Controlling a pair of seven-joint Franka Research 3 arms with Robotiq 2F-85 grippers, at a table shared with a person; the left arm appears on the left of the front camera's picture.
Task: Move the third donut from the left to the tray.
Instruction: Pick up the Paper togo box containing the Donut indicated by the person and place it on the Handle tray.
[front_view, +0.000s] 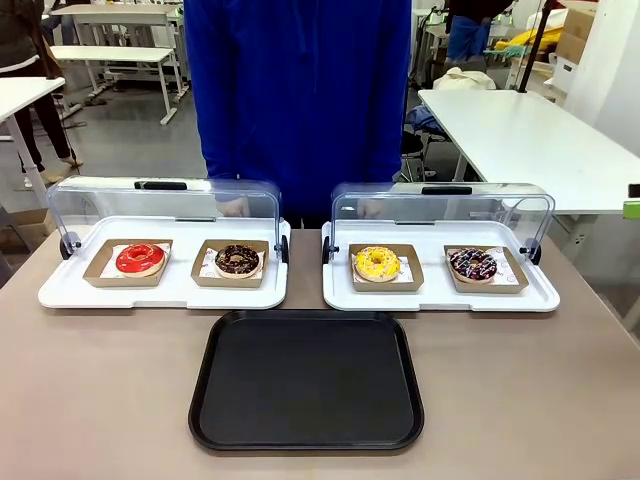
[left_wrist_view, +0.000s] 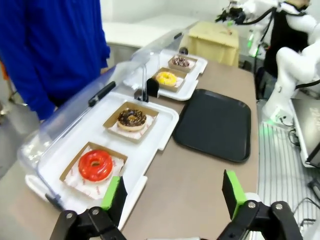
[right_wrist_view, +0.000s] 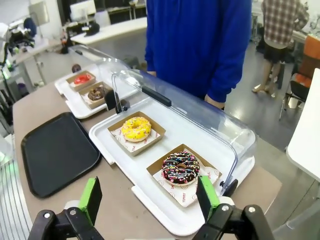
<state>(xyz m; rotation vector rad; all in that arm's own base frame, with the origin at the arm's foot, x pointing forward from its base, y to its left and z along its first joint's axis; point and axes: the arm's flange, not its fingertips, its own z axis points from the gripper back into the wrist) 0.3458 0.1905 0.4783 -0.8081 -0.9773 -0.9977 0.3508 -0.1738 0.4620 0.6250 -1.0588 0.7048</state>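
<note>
Front: we see the third donut (front_view: 377, 263), yellow icing, in its cardboard holder (front_view: 412, 282) on the right white display tray (front_view: 440, 296), clear lid (front_view: 440, 205) up. The black tray (front_view: 305, 385) lies just in front on the counter (front_view: 560, 400).
Left wrist: left gripper (left_wrist_view: 175, 192) wide open, holding nothing, near the red donut (left_wrist_view: 95, 165).
Right wrist: right gripper (right_wrist_view: 150, 196) wide open, touching nothing, hovering by the sprinkled chocolate donut (right_wrist_view: 181, 168).

Lab-type work hall, open grey floor (front_view: 130, 135), rows of white work tables (front_view: 530, 135), cardboard boxes (front_view: 578, 30) — 2 lidded display trays (front_view: 165, 290) (front_view: 440, 295) staged on a brown test table (front_view: 100, 400)
</note>
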